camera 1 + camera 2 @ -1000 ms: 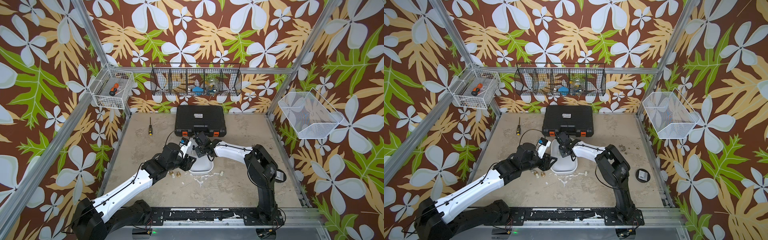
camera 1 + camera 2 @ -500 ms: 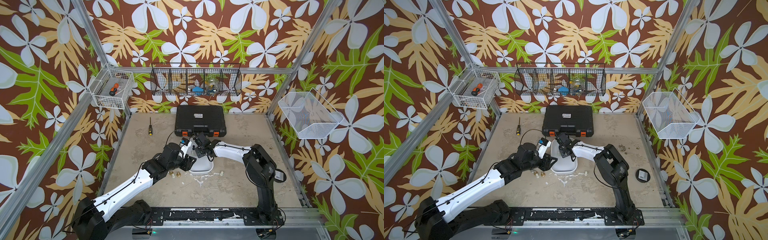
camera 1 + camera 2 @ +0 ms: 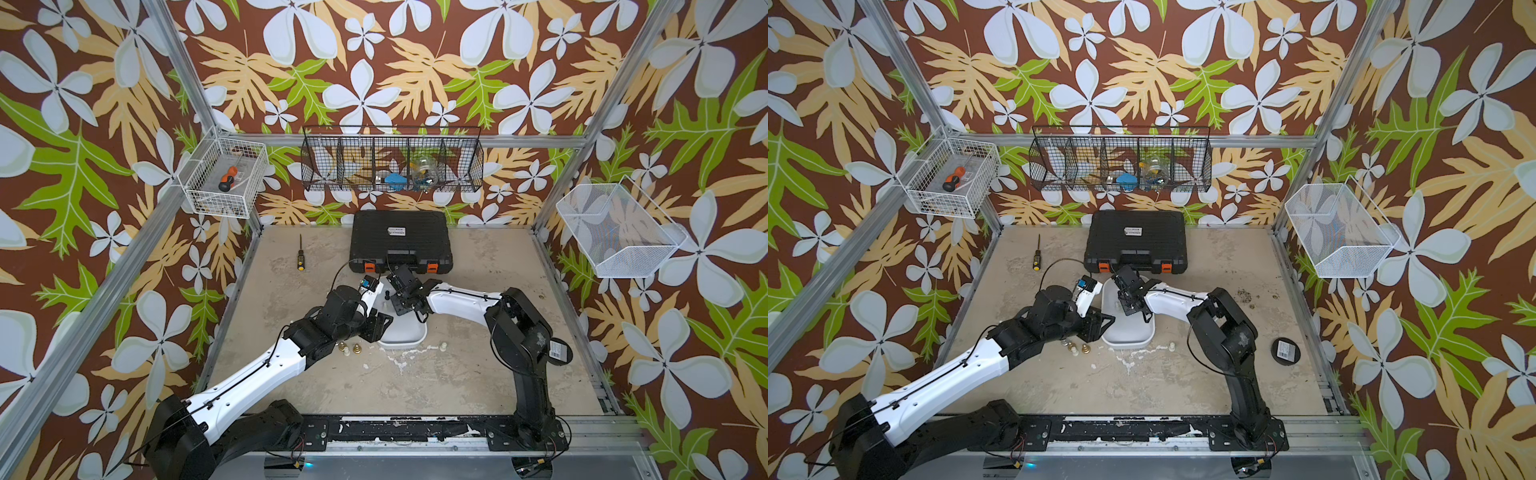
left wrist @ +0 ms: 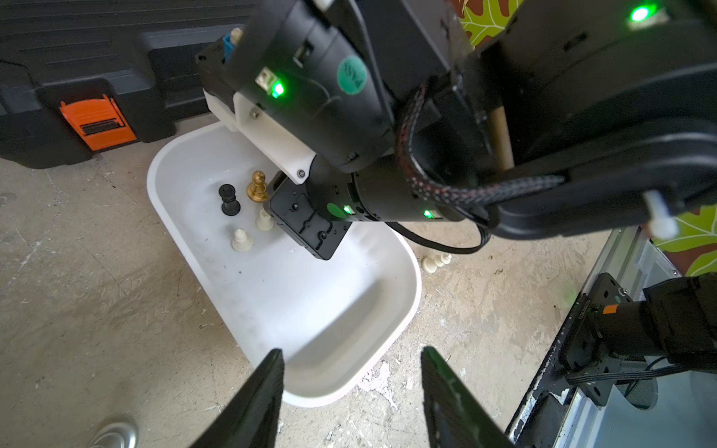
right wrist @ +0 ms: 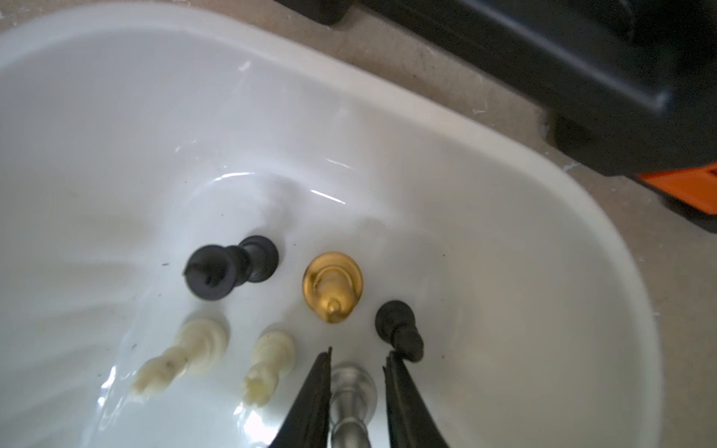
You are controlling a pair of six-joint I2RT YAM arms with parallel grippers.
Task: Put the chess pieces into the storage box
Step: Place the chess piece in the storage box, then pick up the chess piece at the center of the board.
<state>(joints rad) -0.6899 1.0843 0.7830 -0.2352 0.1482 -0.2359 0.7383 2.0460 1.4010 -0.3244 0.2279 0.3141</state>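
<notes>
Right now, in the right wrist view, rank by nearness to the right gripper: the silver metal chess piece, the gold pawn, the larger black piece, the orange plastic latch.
1. Silver metal chess piece, between the right gripper's fingers.
2. Gold pawn, just beyond it.
3. Larger black piece, deeper in the white storage box.
4. Orange plastic latch, outside, on the black toolcase.

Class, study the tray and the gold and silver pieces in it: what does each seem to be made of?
Tray: probably plastic, glossy white; sharp highlights streak its smooth moulded walls.
Gold piece: metal or metallic-coated plastic, shiny; bright reflections ring its base.
Silver piece: likely metal or plated, satin grey sheen; cannot tell which.
</notes>
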